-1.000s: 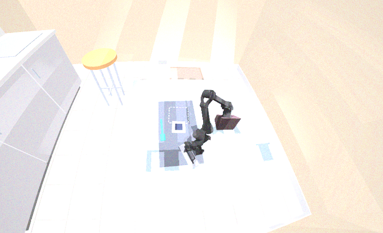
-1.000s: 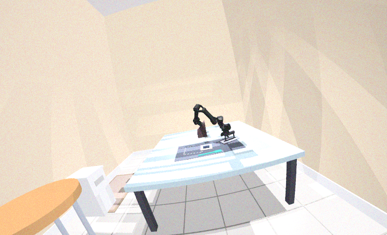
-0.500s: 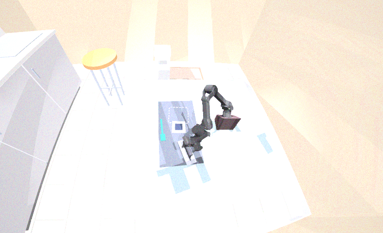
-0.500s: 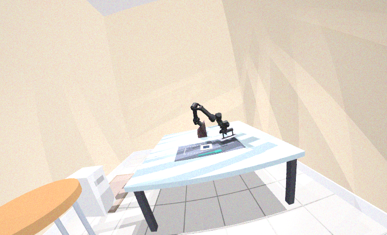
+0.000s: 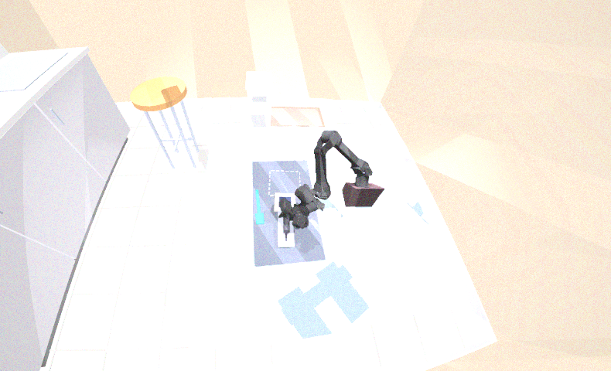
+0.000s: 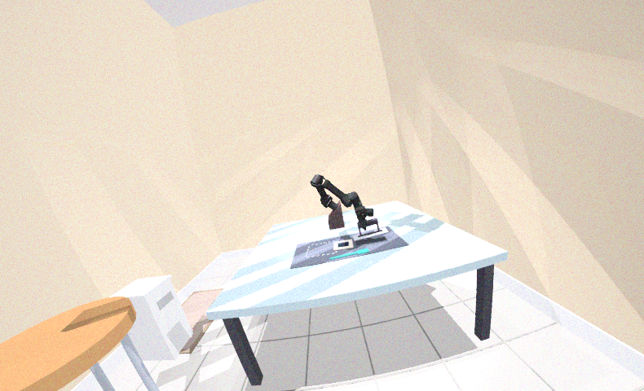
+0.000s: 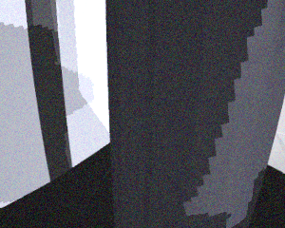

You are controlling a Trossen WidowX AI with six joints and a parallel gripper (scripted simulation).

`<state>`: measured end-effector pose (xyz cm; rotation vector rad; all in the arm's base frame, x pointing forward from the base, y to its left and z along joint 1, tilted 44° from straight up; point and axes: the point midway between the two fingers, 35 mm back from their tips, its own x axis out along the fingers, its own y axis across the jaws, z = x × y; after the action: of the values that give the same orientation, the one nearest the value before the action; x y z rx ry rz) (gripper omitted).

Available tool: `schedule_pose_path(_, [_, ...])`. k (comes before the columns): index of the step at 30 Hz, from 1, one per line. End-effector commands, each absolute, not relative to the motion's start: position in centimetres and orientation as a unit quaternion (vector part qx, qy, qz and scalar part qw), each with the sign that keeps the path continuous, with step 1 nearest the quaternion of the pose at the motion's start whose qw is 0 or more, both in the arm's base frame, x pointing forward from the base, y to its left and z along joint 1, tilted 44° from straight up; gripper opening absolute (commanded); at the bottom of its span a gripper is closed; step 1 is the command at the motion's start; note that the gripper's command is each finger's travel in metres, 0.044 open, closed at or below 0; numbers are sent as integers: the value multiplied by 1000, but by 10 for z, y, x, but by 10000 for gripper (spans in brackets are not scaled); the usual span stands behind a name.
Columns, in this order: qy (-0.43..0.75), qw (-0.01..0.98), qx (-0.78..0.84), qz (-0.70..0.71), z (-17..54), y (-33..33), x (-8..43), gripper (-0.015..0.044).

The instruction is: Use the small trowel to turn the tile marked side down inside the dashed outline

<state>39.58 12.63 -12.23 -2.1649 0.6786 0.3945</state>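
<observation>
The tile (image 5: 285, 195) (image 6: 343, 243) is a white square with a dark blue centre mark facing up. It lies on the blue-grey mat (image 5: 262, 255) (image 6: 301, 261), beside the near edge of the dashed outline (image 5: 269, 183) (image 6: 307, 249). My gripper (image 5: 286, 219) (image 6: 368, 223) is shut on the trowel's dark handle. The trowel (image 5: 280, 239) (image 6: 383, 230) (image 7: 171, 95) has a long white blade, held roughly level a little above the mat, with its shadow beneath. One blade end is close to the tile. The arm partly covers the tile in the top view; I cannot tell whether they touch.
A teal flat tool (image 5: 259, 217) (image 6: 359, 252) lies along the mat's edge, beside the tile. The arm's dark red base block (image 5: 363, 195) (image 6: 336, 218) stands on the table (image 6: 461, 252) behind the mat. A round stool (image 5: 157, 93) (image 6: 34, 334) stands off the table.
</observation>
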Motion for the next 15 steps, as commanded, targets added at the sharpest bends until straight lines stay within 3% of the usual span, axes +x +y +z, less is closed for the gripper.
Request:
schedule_pose_path(1, [262,417,-857,151,-116,131,398,0])
schedule_pose_path(15, [263,418,-856,151,-129,120,399,0])
